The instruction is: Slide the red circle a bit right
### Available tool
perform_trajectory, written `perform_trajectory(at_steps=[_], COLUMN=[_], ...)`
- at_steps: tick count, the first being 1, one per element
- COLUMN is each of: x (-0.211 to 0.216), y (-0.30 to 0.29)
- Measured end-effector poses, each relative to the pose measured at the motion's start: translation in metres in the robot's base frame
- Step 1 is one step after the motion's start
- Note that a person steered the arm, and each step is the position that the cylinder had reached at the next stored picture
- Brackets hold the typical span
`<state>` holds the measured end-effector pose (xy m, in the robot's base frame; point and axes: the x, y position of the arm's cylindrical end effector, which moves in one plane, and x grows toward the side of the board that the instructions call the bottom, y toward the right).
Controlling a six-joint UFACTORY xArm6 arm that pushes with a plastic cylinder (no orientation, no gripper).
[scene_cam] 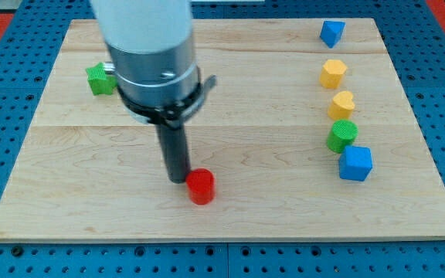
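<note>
The red circle [201,186] is a small red cylinder on the wooden board [246,216], low and left of the middle. My tip [178,180] is the lower end of the dark rod. It stands just left of the red circle, touching or almost touching its left side. The rod hangs from the wide grey arm end at the view's top left.
A green block [99,79] sits at the left, partly behind the arm. Down the right side run a blue block [331,32], a yellow block [332,73], a yellow heart [342,103], a green cylinder [342,135] and a blue cube [355,163].
</note>
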<state>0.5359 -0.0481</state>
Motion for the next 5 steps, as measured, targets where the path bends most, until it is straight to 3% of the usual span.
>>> perform_trajectory(at_steps=[3,5], x=[0.027,0.036], y=[0.000,0.062])
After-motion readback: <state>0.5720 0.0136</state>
